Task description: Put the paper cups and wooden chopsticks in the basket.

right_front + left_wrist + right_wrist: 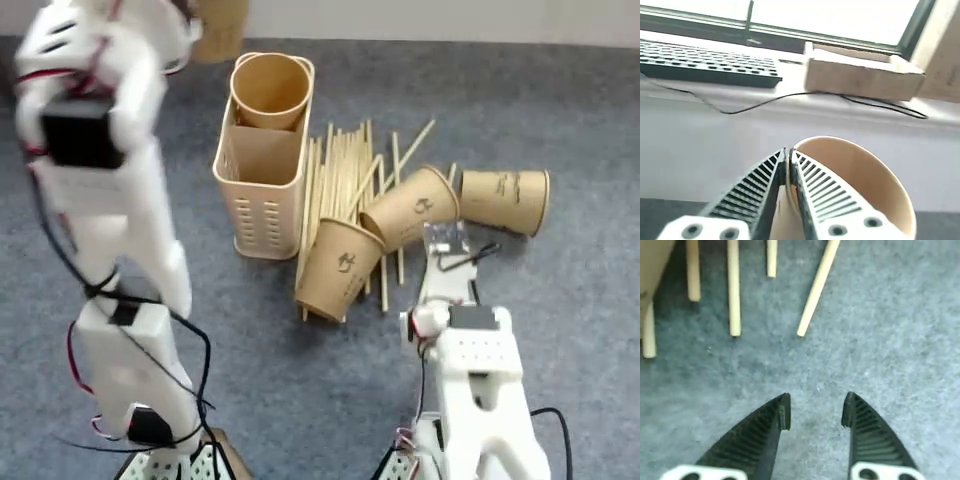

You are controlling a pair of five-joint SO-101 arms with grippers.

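Three paper cups lie on their sides on the fuzzy grey carpet (560, 330): a near cup (340, 268) just beside the basket (262, 215), a middle cup (410, 208) touching it, and a far cup (505, 200) a little apart. All are smooth tan cones with rolled rims. The basket is a cream plastic box with slotted walls and two compartments; an upright cup (270, 90) stands in the farther one. Pale, slim wooden chopsticks (340, 170) fan out between the basket and the fallen cups, some under them.

The left gripper (788, 170), with ribbed black fingers, is pressed together on the rim of a held cup (865, 185), raised off the table past the basket's far end.

The right gripper (815, 412) is spread over bare carpet, pinching nothing; the blunt chopstick ends lie just ahead of its tips, and the near cup is off to its left.
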